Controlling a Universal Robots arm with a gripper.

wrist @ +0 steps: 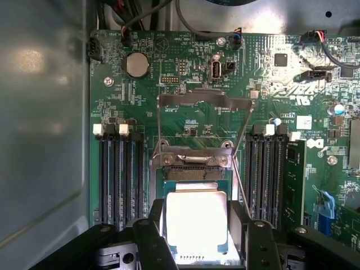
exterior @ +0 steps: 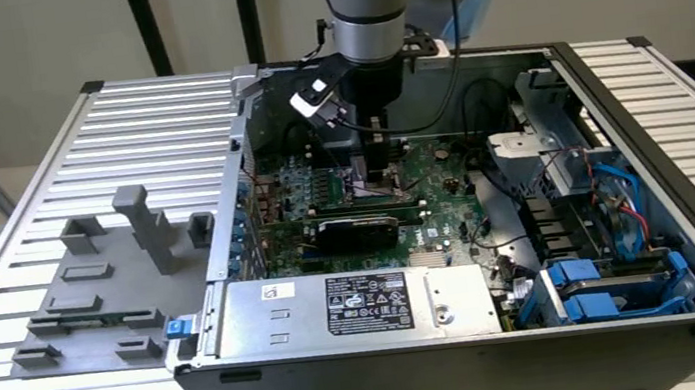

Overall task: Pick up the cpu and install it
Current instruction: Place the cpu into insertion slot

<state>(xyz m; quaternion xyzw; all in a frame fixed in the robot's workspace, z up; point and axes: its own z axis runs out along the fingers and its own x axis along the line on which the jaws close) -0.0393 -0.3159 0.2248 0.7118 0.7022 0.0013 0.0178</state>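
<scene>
The cpu point(wrist: 196, 223), a pale silver square chip, sits between my gripper's point(wrist: 197, 239) two black fingers point(wrist: 149, 241), which press against its opposite sides. It hangs just over the open socket point(wrist: 196, 173) on the green motherboard point(wrist: 185, 67). The socket's metal load frame point(wrist: 203, 101) is swung up and back. In the exterior view my gripper point(exterior: 372, 164) reaches down inside the open computer case, right above the socket point(exterior: 350, 188) in the middle of the board.
Black memory slots point(wrist: 118, 174) flank the socket on both sides. The case's grey side wall point(wrist: 45, 140) is close by. A power supply point(exterior: 355, 305) lies at the case front, blue drive bays point(exterior: 601, 285) at the exterior view's right, and a grey fixture plate point(exterior: 98, 288) outside at its left.
</scene>
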